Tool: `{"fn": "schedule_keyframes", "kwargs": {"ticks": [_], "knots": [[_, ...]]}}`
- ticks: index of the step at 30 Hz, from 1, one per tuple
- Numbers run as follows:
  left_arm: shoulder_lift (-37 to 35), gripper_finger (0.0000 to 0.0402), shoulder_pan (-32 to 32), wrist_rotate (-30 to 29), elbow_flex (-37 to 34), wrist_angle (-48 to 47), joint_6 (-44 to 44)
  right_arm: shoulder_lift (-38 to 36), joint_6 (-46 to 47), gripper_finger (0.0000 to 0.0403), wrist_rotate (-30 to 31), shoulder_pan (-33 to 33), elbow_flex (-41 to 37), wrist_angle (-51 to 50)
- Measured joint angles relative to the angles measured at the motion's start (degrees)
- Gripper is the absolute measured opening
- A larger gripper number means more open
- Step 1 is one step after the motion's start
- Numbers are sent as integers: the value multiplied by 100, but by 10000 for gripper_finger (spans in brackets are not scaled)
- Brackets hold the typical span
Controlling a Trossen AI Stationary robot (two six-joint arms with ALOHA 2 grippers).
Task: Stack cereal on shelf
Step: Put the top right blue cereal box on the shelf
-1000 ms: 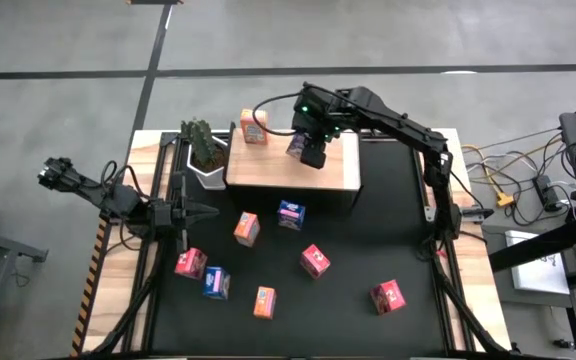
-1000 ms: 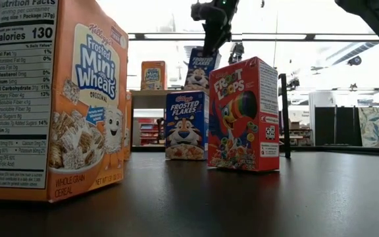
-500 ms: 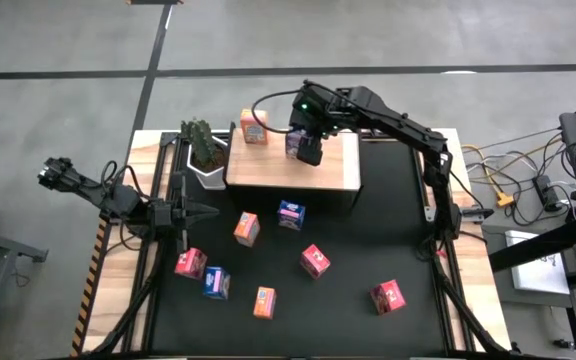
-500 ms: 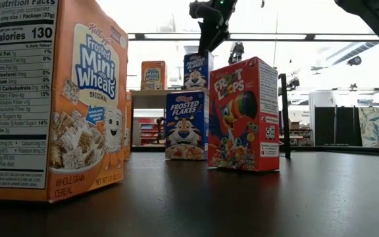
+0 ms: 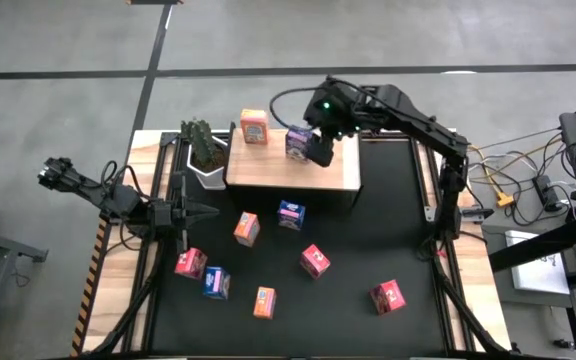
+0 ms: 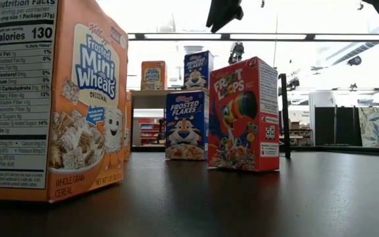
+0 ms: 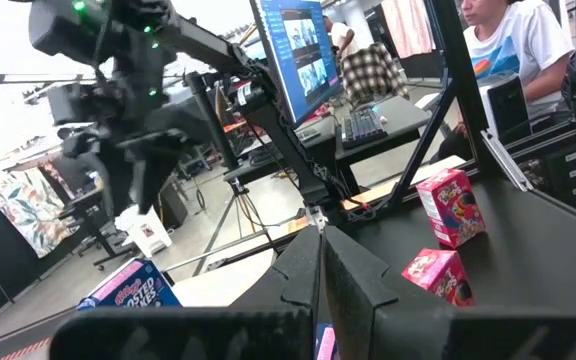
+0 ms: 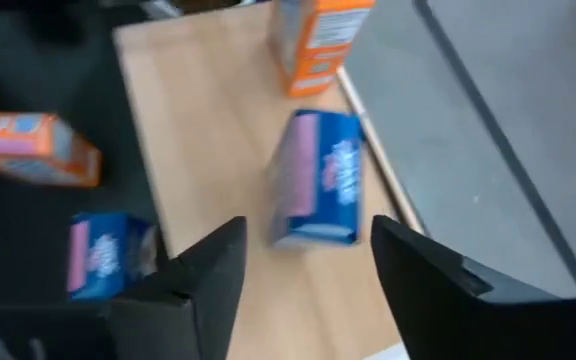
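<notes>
Grey concrete floor surrounds the table in the high view, with a black mat (image 5: 388, 220) covering most of the top. At its far edge stands the wooden shelf (image 5: 293, 172). An orange box (image 5: 254, 127) stands at the shelf's far left corner, and a blue box (image 5: 297, 142) stands near it along the far edge. The right gripper (image 5: 319, 148) hovers just beside the blue box, apart from it, over bare board that runs on to the shelf's right and near edges. Seven boxes lie scattered on the mat well nearer than this gripper. A potted plant (image 5: 204, 145) sits off the shelf's left end. The left gripper (image 5: 203, 212) rests at the mat's left edge, fingers shut.

Low view: the right gripper (image 6: 223, 11) hangs above and right of the blue box (image 6: 198, 70) on the shelf (image 6: 151, 93), clear of it. A pink-red box (image 6: 243, 114) and another blue box (image 6: 186, 125) stand on the mat in front.

Left wrist view: the left gripper (image 7: 320, 262) is closed, holding nothing; two pink-red boxes (image 7: 446, 240) sit ahead on the mat.

Right wrist view: the right gripper (image 8: 308, 260) has its fingers (image 8: 218, 270) spread and empty, with the blue box (image 8: 318, 192) between and beyond them, close to the shelf's (image 8: 193, 130) far edge.
</notes>
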Motion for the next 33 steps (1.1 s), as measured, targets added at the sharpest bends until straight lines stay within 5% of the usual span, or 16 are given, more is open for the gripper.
{"fn": "schedule_keyframes", "kwargs": {"ticks": [5, 12, 17, 25, 33], "knots": [[-1, 0, -2, 0, 0, -9, -2, 32, 224, 140, 4, 347, -385, -124], [0, 0, 0, 1, 0, -61, -72, -7, 321, 59, 95, 627, -1968, 755], [0, 0, -2, 1, 0, -98, -140, -347, 265, 14, 861, 669, -3046, 1872], [5, 0, -1, 2, 0, -97, -172, -955, 12, 9, 1275, 426, -4285, 3642], [5, 0, -2, 2, 0, -99, -176, -998, -264, 9, 1402, 116, -4845, 4394]]}}
